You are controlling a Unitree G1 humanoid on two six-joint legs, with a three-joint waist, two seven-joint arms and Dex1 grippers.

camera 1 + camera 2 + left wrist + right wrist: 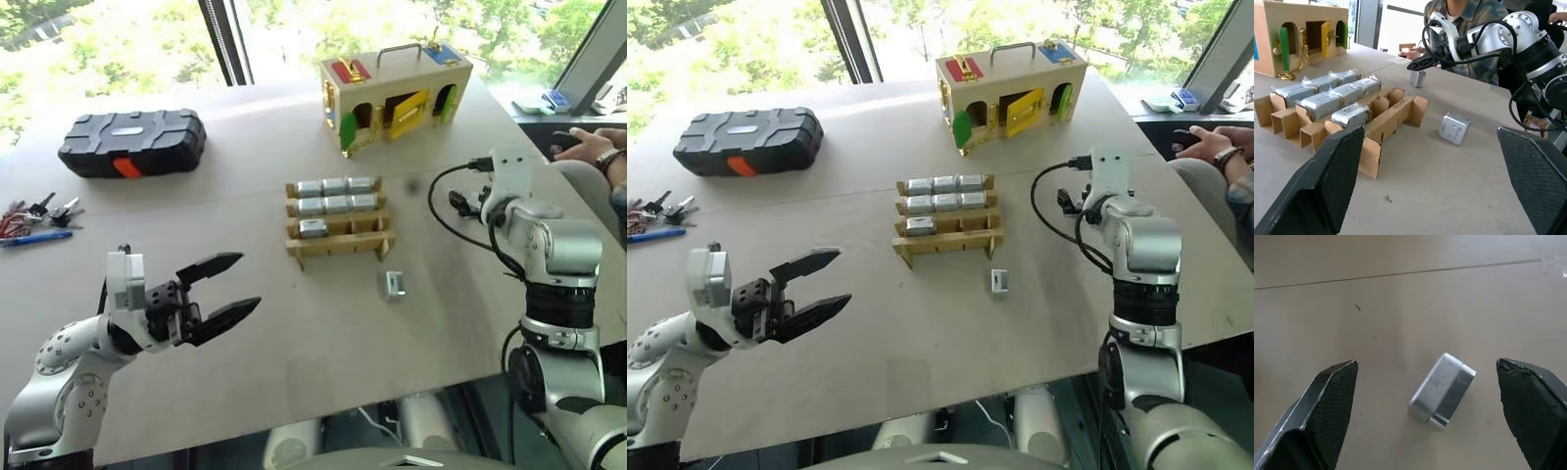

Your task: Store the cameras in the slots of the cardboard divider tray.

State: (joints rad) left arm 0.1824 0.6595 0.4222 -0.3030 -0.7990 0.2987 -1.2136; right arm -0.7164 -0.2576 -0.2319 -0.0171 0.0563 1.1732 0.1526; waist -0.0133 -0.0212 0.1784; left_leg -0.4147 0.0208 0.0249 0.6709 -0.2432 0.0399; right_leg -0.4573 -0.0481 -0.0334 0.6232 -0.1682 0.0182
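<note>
Nearest the head camera, the left tool hangs over the front of the tabletop with its fingers spread wide, holding nothing. Seven cameras sit in the cardboard divider tray: three in the far row, three in the second row, and one at the left end of the third row. By my count that leaves two slots unfilled, both in the third row.

Two cameras lie loose. One rests on the tabletop just off the tray's near right corner. The other lies further right, and the right tool is poised above it, fingers wide apart with the block between them but not touching.

Further out stand a wooden box with coloured doors, a black plastic case and keys.
</note>
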